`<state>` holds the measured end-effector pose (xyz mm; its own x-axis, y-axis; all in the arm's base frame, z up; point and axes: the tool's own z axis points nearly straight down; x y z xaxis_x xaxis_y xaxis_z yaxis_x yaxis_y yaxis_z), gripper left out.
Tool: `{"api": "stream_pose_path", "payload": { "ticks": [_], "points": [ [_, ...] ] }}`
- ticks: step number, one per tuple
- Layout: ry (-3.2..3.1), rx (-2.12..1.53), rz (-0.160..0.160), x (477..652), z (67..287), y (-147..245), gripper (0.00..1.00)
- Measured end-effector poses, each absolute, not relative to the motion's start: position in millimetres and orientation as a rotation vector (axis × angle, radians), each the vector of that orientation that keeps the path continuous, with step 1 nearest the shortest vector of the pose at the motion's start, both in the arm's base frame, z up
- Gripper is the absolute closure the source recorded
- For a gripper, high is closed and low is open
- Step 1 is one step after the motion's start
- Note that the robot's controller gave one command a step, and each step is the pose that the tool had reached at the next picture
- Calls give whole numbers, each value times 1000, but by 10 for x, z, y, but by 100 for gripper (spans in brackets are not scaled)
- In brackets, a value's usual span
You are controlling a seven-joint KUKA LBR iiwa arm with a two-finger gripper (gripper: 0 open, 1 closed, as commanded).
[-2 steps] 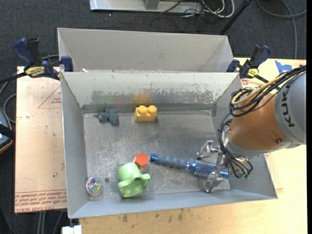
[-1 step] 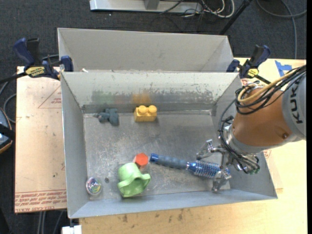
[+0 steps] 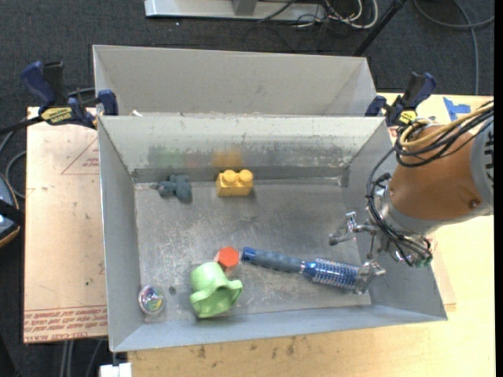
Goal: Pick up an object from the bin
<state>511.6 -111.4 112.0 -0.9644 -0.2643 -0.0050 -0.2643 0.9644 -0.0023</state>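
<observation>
My gripper (image 3: pixel 359 250) hangs at the bin's right side, its two metal fingers spread apart and open, with nothing between them. One fingertip (image 3: pixel 369 272) is next to the bristled right end of a blue brush (image 3: pixel 302 267), which lies along the bin floor near the front. I cannot tell whether that tip touches the brush. At the brush's left end sits a small orange-red block (image 3: pixel 228 258).
A light green cup-shaped toy (image 3: pixel 214 290) lies at the front, left of the brush. A small shiny ball (image 3: pixel 151 299) rests in the front left corner. A yellow brick (image 3: pixel 235 181) and a grey-blue figure (image 3: pixel 174 188) stand by the back wall.
</observation>
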Motion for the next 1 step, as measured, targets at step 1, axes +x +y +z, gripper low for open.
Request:
{"api": "stream_pose_path", "payload": {
  "ticks": [1],
  "points": [
    [3105, -402, -1, 5022, 733, -1055, 0]
  ]
}}
